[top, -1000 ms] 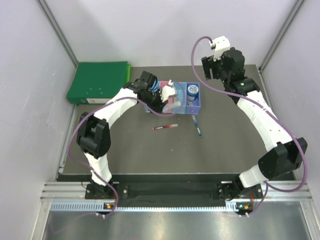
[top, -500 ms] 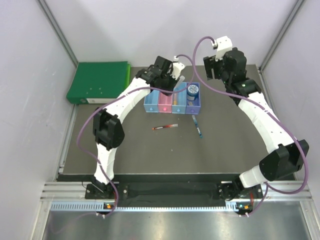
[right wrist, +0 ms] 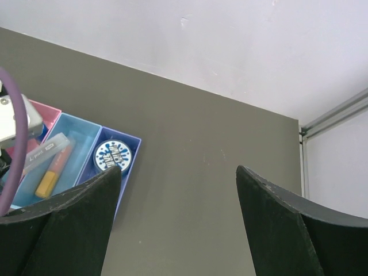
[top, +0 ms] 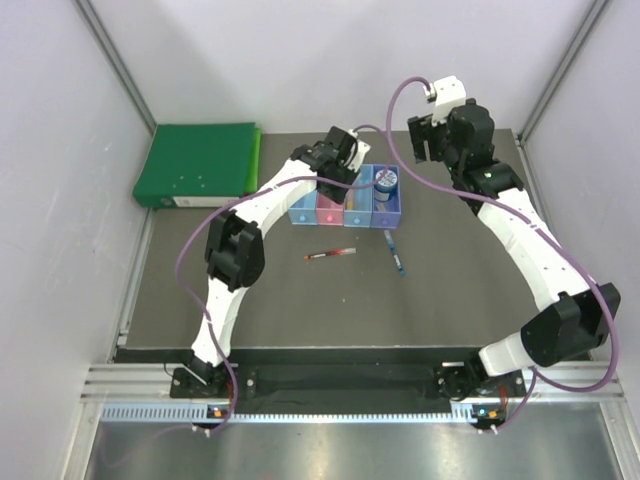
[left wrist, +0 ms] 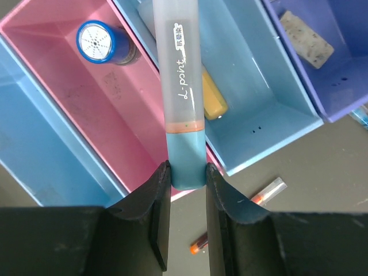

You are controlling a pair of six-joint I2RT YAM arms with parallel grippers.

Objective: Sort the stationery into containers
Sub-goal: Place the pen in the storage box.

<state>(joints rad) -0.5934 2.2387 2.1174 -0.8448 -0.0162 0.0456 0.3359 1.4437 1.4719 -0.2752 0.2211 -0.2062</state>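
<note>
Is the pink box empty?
Not empty. A small blue-capped bottle sits inside the pink bin. The marker held above hides part of it.

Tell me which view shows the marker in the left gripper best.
Left wrist. The marker is close up there, its blue end clamped in the left gripper, its frosted printed barrel over the bins. From the top, the left arm hides it. The right wrist shows only a small pale stick, probably it.

Place: robot lab cell
Walls: plain white panels (top: pixel 300 60)
Worktop: dark grey matte table (top: pixel 450 300)
Near edge: silver aluminium rail (top: pixel 130 383)
</note>
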